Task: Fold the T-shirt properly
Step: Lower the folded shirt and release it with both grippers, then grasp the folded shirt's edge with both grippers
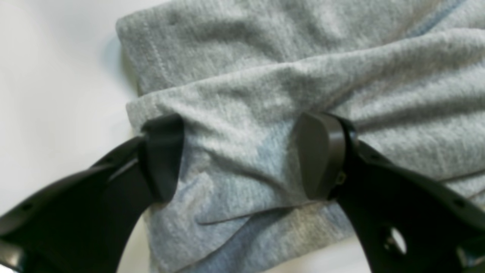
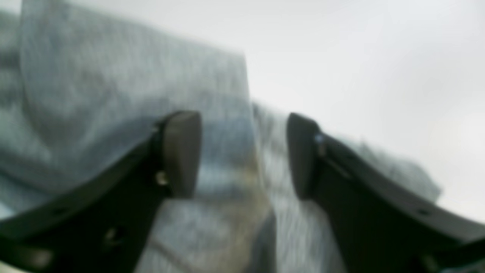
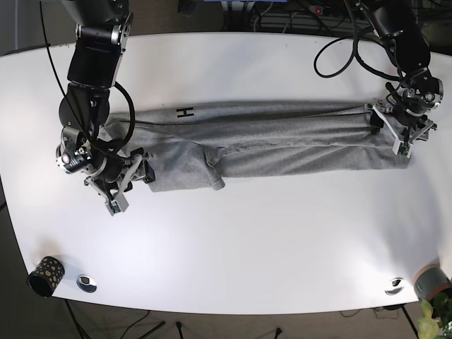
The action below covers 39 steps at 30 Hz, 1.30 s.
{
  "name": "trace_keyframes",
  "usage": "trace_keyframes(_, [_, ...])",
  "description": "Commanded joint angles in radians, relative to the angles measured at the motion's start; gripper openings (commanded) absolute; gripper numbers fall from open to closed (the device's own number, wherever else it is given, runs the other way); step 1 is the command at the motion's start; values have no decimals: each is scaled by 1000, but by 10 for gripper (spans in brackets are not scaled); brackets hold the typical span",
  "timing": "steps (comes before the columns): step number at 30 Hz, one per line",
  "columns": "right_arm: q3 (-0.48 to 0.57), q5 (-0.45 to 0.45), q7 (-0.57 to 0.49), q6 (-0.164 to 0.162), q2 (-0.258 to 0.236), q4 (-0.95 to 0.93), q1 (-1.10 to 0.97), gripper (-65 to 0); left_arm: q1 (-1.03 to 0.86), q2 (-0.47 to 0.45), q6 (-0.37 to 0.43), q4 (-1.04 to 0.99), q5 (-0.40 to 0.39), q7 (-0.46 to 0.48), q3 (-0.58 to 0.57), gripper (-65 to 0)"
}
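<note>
Overhead, white table [image 3: 233, 240], dark floor [image 3: 14, 282]

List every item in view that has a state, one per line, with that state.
T-shirt: folded lengthwise into a long band, lying flat across the table, wrinkled, not yet folded crosswise.
Left gripper: open, fingers straddling the shirt's end, down on the cloth.
Right gripper: open, jaws either side of a cloth edge; view blurred.
Table: white, bearing the shirt.
</note>
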<state>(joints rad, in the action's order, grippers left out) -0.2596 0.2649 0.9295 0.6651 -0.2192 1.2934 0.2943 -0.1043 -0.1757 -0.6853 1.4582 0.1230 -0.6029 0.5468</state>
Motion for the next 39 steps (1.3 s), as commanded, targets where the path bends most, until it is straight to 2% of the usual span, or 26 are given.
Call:
trace_keyframes(1, [0, 10, -43, -3, -13, -50, 59, -173, -8, -3, -13, -6, 48, -61, -4, -217])
trace_keyframes(5, [3, 10, -108, -1, -16, -199, 131, -160, -8, -3, -13, -6, 48, -61, -4, -217])
trace_keyframes(10, [3, 17, -128, 3, -15, -338, 201, -205, -8, -3, -13, -6, 48, -59, -4, -217])
trace_keyframes(17, [3, 17, -125, 3, 28, -338, 207, -258, -8, -3, -13, -6, 48, -58, -4, -217])
trace_keyframes(21, [3, 17, -122, 3, 47, -338, 204, -347, -8, -3, -13, -6, 50, -58, -4, -217])
trace_keyframes(27, [3, 17, -122, 3, 54, -337, 202, -547, -8, -5, -13, -6, 50, -58, -4, -217])
trace_keyframes(31, [1, 18, -105, 3, 54, -245, 178, -644, -8, -5, -13, -6, 53, -56, -4, -217])
trace_keyframes(39, [-7, 18, 64, -6, 57, 168, 21, -650, -8, -8, -13, -7, 53, -56, -4, -217])
